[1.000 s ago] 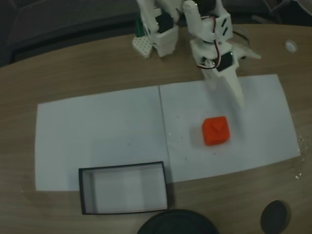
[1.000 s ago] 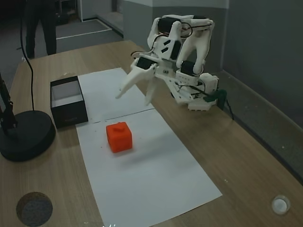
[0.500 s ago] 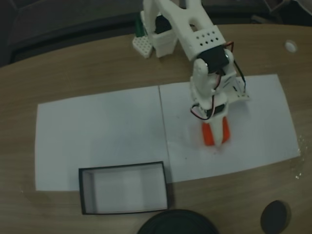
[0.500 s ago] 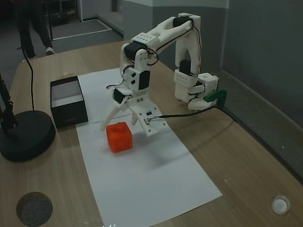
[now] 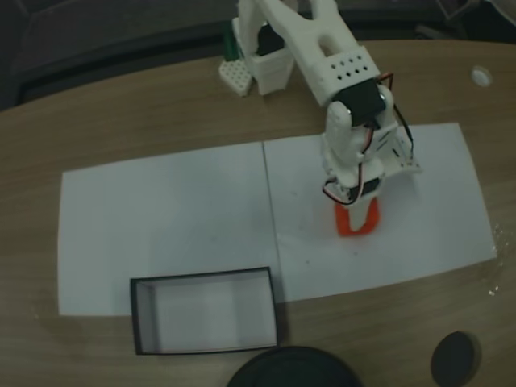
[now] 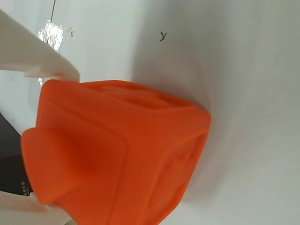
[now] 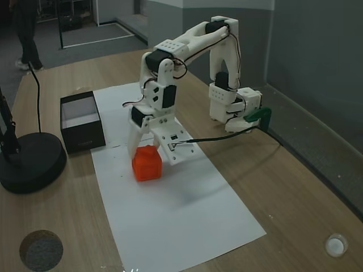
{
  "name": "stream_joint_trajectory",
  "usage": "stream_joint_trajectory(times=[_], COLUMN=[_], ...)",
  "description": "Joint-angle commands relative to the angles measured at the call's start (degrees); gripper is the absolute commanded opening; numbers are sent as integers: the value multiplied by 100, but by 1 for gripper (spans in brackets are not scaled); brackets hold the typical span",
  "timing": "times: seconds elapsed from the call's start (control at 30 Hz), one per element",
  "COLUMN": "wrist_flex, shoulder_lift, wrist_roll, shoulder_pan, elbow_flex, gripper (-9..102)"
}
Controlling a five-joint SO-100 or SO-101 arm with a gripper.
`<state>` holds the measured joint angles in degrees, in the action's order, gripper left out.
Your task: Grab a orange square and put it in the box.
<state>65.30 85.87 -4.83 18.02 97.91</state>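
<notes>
The orange square rests on the right paper sheet, seen in both fixed views, and its near face fills much of the wrist view. My white gripper has come down over the orange square with one finger on each side, half open and closing. In the wrist view the upper finger touches the cube's corner. The box, a black-walled tray with a pale inside, stands open at the left sheet's front edge; in another fixed view the box is left of the arm.
A round black lamp base sits beside the box, with a small dark disc and a white cap near the table edges. The arm's base stands at the back. A person's legs show beyond the table.
The arm swung out from its folded pose and lowered the gripper over the cube. Its fingers have narrowed around it, and the cube has shifted slightly.
</notes>
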Motion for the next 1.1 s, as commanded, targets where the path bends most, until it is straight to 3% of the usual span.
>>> stream_joint_trajectory(times=[0.0,0.17,0.47,0.8,1.07], wrist_flex=[-35,246,2083,2030,2268], shoulder_lift=[35,123,35,-879,-2039], wrist_roll=[-18,0,870,1925,1828], shoulder_pan=[97,-70,-1521,-3480,-3700], elbow_flex=[-264,-756,-4931,-7075,-7216], gripper=[13,13,14,14,14])
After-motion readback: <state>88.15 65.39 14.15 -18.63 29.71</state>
